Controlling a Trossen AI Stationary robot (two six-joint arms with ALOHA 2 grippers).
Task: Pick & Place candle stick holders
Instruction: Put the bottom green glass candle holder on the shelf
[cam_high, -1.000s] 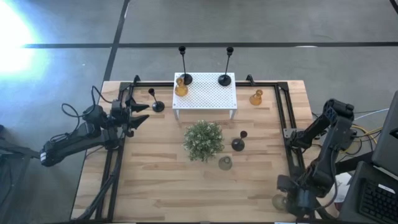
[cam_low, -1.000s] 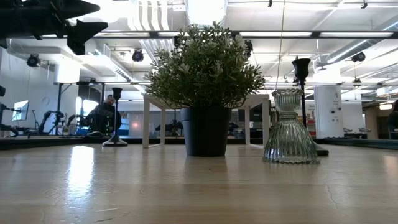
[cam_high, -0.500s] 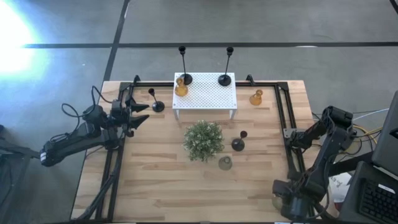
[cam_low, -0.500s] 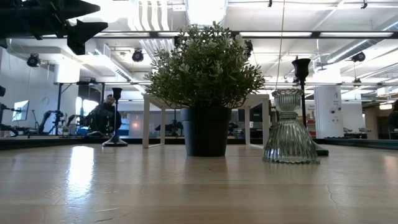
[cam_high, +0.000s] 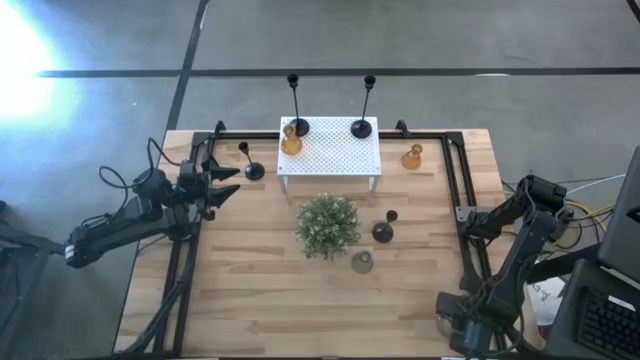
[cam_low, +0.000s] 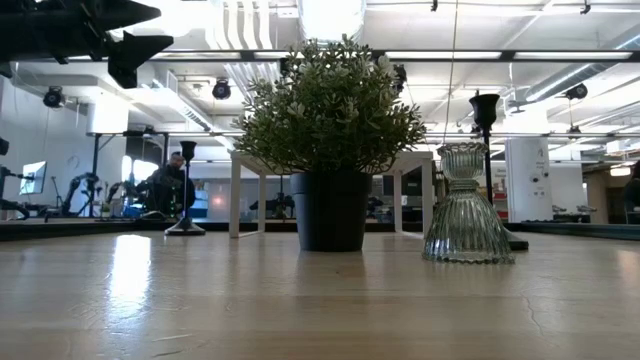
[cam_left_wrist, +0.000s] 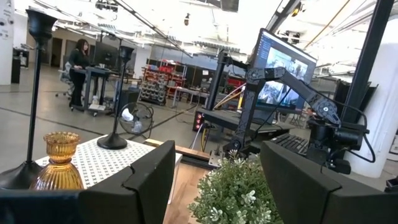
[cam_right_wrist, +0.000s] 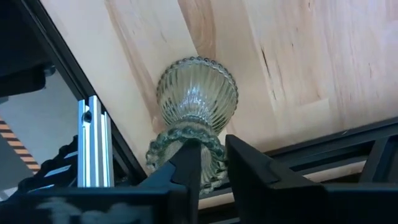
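Note:
A clear glass holder stands at the table's near right corner, with my right gripper closing on its top. My left gripper hangs open and empty over the table's left side, beside a small black stem holder. Two tall black stems and an amber holder stand on the white perforated stand. Another amber holder, two black holders and a second clear holder stand on the table. My right gripper is closing on the clear holder's beaded top cup. One finger seems to be inside the cup and the other outside its wall. The fingers come from above, pointing down. The ribbed bulb base is below them; whether it is clear of the table I cannot tell.
A bushy green plant stands mid-table in front of the white stand. A black frame rail runs along the table's right side, close to the right arm. The near left part of the table is bare wood.
My right gripper has gone down onto the clear holder at the corner, and the right arm's elbow has sunk lower.

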